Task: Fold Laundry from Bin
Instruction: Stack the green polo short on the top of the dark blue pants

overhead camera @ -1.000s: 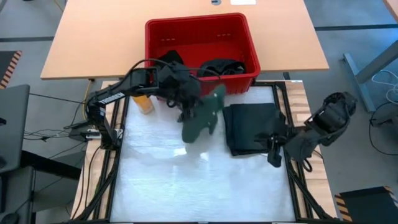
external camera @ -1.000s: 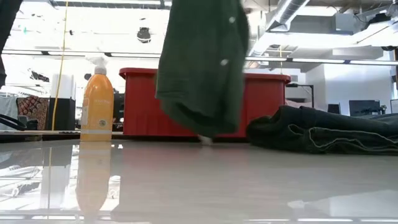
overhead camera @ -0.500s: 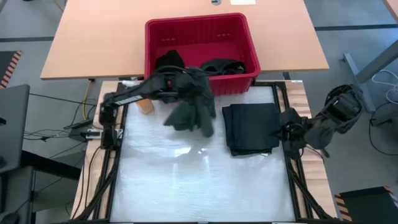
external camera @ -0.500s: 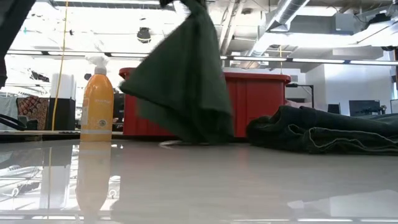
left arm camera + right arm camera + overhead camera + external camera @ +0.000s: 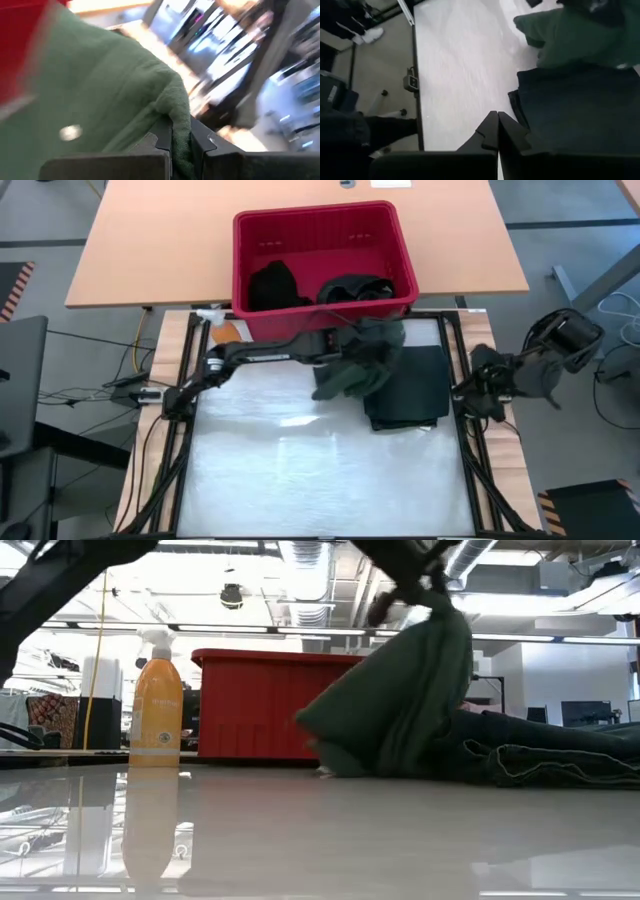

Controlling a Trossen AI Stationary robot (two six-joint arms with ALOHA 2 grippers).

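— Over the white mat (image 5: 300, 470), just in front of the bin (image 5: 240, 260): left gripper (image 5: 345, 352) clamped on a bunched edge of the olive-green garment (image 5: 368, 358). Lower part of it down on the mat, and from above overlapping one corner of the folded dark trousers (image 5: 412, 392).

— And the right gripper (image 5: 474, 386)?

— Waiting at the mat's right edge, pinched together on nothing (plain enough from its own wrist).

— Best way to lay the piece out, then?

— Probably: carry it clear of the trousers first, towards bare mat. Lower slowly, trailing end down first, then draw away low and steady to spread the cloth flat rather than heap it.

— Anything to guard against?

— Snagging the folded pile and undoing it. Also only a one-point hold, so likely a twisted drop; worth bringing in the right gripper for a second corner before any fold.

— Rest of the laundry?

— Two dark heaps (image 5: 275, 282) inside the bin, not yet taken out. Orange spray bottle (image 5: 226, 330) by the bin's left corner, well apart from the work.
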